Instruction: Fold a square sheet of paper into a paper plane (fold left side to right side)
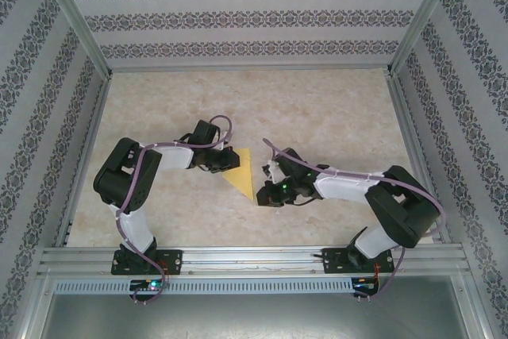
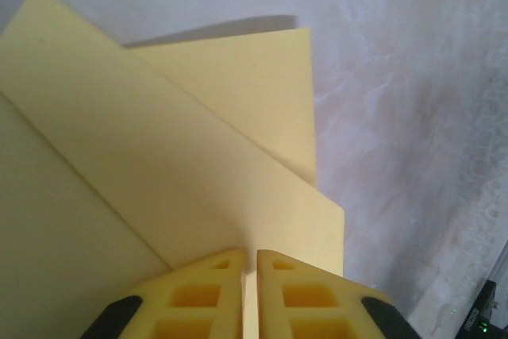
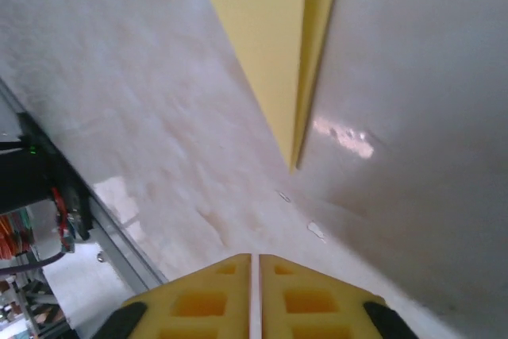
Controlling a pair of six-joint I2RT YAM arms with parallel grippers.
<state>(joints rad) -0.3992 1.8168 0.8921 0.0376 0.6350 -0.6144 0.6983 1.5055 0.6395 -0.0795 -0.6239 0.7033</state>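
Observation:
The square sheet of paper (image 1: 244,171) lies folded into a yellow pointed wedge in the middle of the table, its tip toward the near edge. In the left wrist view the paper (image 2: 182,156) shows overlapping folded layers with a diagonal crease. My left gripper (image 2: 249,253) sits at the paper's left edge (image 1: 226,161), tips over the paper, jaws almost together with a thin slit and nothing seen pinched. My right gripper (image 3: 255,257) hovers just right of the wedge's tip (image 1: 268,186), shut and empty, with the paper's point (image 3: 270,29) ahead of it.
The pale marbled table (image 1: 317,117) stretches bare behind and beside the paper. Patterned walls (image 1: 254,17) enclose three sides. A metal rail (image 1: 254,258) with both arm bases runs along the near edge, and cables and electronics (image 3: 40,188) sit by it.

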